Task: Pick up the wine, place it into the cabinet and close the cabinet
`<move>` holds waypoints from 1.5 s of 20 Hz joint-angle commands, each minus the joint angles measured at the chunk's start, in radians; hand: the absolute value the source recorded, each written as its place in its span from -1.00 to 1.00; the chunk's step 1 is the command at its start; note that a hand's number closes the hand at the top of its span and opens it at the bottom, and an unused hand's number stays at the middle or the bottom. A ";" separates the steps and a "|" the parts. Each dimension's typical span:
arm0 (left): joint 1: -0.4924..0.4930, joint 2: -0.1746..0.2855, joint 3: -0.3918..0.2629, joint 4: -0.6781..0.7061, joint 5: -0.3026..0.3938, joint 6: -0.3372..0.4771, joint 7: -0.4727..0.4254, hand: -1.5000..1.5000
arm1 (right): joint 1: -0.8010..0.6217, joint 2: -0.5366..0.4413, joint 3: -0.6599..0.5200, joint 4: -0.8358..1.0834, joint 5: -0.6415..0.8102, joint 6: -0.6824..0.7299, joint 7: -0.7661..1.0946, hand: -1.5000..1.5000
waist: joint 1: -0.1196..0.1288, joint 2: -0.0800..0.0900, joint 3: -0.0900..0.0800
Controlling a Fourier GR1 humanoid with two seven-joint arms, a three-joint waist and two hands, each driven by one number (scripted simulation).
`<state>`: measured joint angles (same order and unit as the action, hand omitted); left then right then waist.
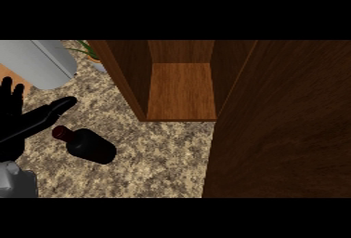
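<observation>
Wine bottle (87,145), one (standing upright), beside one left hand (18,126).

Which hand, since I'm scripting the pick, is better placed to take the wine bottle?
Left. The left hand is open just beside the wine bottle on the counter. The right hand is not in view.

The wine bottle (86,144) stands on the counter (161,160) left of the cabinet (182,93), just right of the left hand (18,118); the cabinet door (288,125) stands rightmost.
</observation>
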<state>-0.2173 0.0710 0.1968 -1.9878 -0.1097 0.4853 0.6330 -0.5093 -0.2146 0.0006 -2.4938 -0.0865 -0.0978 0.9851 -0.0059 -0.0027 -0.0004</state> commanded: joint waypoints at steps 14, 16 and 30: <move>0.248 -0.056 -0.004 0.195 0.169 -0.056 -0.368 -1.00 | -0.015 0.002 -0.012 -0.148 -0.061 -0.048 0.108 -1.00 | 0.000 0.000 0.000; 0.293 -0.071 -0.093 0.192 0.160 0.006 -0.404 -1.00 | 0.005 0.011 0.034 -0.164 -0.034 -0.043 0.099 -1.00 | 0.001 -0.001 0.000; 0.401 -0.071 -0.046 0.362 0.324 -0.103 -0.616 -1.00 | -0.144 -0.023 0.046 -0.131 -0.001 -0.091 0.189 -1.00 | 0.003 -0.002 -0.001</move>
<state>0.1471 0.0006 0.1427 -1.6417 0.1870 0.4053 0.0509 -0.6386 -0.2378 0.0185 -2.4895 -0.0781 -0.1464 1.0450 -0.0041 -0.0043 -0.0012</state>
